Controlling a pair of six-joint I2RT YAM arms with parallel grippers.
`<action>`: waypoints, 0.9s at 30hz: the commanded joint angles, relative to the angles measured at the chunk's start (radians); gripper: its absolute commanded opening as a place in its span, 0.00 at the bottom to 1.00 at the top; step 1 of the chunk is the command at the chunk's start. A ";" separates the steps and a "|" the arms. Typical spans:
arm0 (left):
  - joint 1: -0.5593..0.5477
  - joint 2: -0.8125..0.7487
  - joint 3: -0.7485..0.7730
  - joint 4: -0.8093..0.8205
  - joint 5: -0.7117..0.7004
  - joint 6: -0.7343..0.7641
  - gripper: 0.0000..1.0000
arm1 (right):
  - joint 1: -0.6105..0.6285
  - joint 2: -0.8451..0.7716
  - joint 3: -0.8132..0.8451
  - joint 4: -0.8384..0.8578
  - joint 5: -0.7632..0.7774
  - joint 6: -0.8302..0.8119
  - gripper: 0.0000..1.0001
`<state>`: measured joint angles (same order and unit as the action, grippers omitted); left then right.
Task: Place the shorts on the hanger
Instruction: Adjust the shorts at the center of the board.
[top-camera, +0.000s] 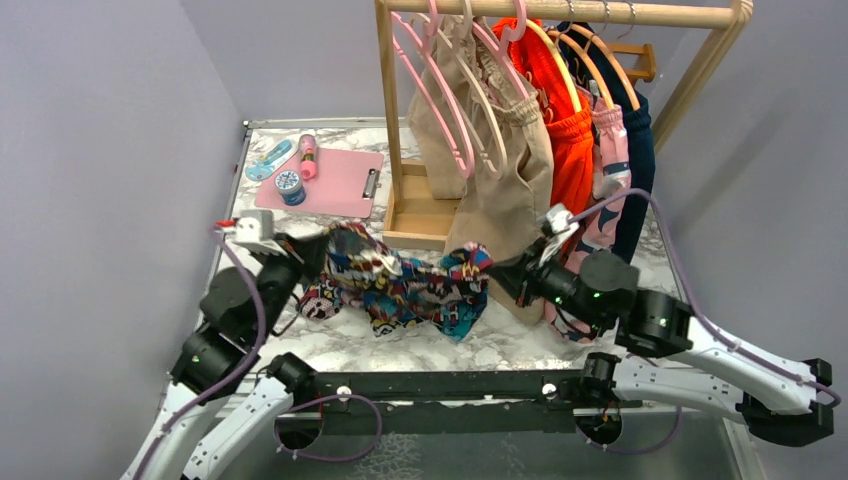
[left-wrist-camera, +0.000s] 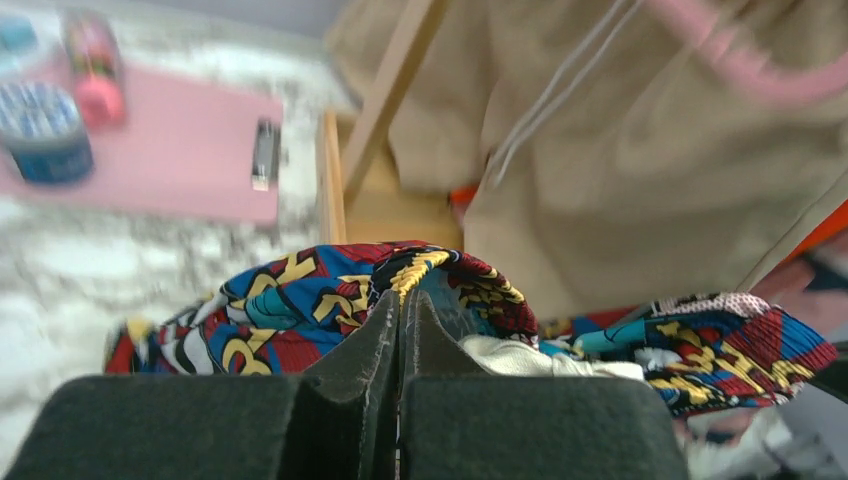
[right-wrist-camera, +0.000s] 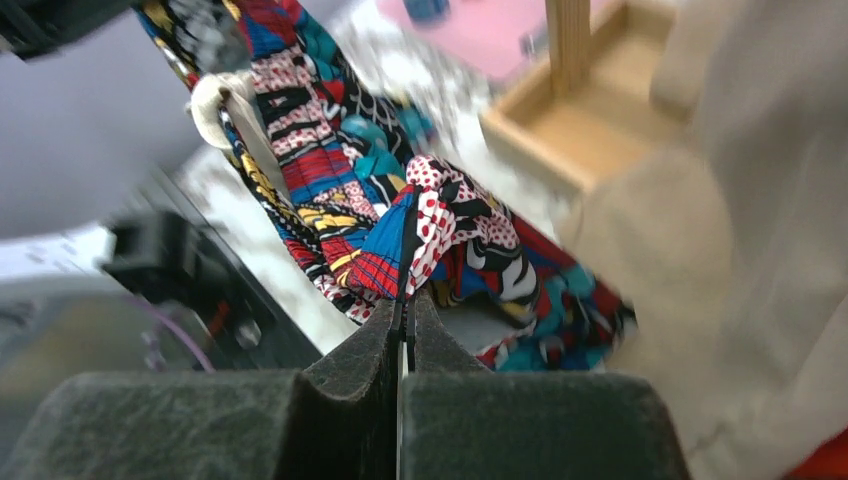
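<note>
**Two hands hold comic-print shorts strung between them**

We see the shorts (top-camera: 400, 282) stretched from one arm to the other in front of a wooden rack (top-camera: 388, 120), where plain beige shorts (top-camera: 510, 190) hang. The middle of the shorts sags low over the marbled tabletop (top-camera: 330, 345); we cannot tell whether it touches. The left hand (top-camera: 312, 258) is closed tight on a bunched fold at the shorts' left end. The right hand (top-camera: 495, 272) is closed tight on a thin edge at the right end.

In the right wrist view, a cream piece of soft cloth pokes out among the folds at the far end. We take it for part of the shorts, though most of it is hidden.

We judge the cloth to be light, thin and limp. It drapes and bunches instead of holding a shape, and a narrow pinch could let it slip. The doubled seams at the waistband or hem look like the surest places to take hold, one hand at each side. The slim hangers on the rack look stiff.
</note>
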<state>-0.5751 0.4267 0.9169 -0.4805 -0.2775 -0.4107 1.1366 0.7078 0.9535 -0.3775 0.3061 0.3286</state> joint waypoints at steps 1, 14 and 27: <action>0.008 -0.139 -0.200 -0.047 0.134 -0.174 0.00 | -0.005 -0.066 -0.145 -0.128 -0.016 0.147 0.01; 0.008 0.013 -0.189 -0.225 0.169 -0.209 0.75 | -0.005 -0.066 -0.201 -0.258 -0.046 0.258 0.01; -0.044 0.266 -0.163 -0.200 0.429 -0.076 0.71 | -0.005 -0.026 -0.164 -0.382 0.062 0.368 0.01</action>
<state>-0.5800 0.6685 0.7364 -0.6960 0.0639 -0.5468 1.1366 0.6762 0.7792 -0.7387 0.3187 0.6605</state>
